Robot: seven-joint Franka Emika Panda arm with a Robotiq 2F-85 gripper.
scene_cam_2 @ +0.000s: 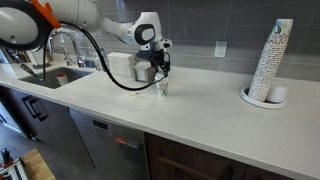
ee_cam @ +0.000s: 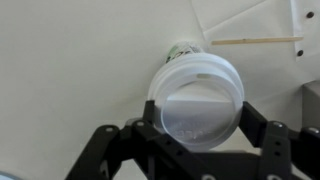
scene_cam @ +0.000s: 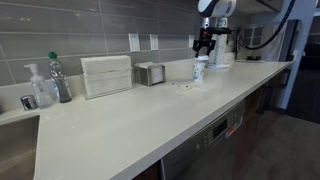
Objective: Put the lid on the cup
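Note:
My gripper (ee_cam: 197, 112) is shut on the lid (ee_cam: 195, 90), a whitish round disc held flat between the two black fingers. In the wrist view the lid hides most of the cup; only a bit of its marked side (ee_cam: 183, 48) shows past the lid's far edge. In both exterior views the short white cup (scene_cam: 200, 71) (scene_cam_2: 163, 88) stands on the white counter, and the gripper (scene_cam: 205, 47) (scene_cam_2: 160, 68) hangs straight above it. Whether the lid touches the rim I cannot tell.
A tall stack of white cups (scene_cam_2: 272, 60) stands far along the counter. A napkin holder (scene_cam: 150, 73), a white box (scene_cam: 106, 75), a bottle (scene_cam: 60, 78) and a soap bottle (scene_cam: 40, 88) line the wall. Small scraps (scene_cam: 185, 86) lie beside the cup. A wooden stick (ee_cam: 255, 41) lies nearby.

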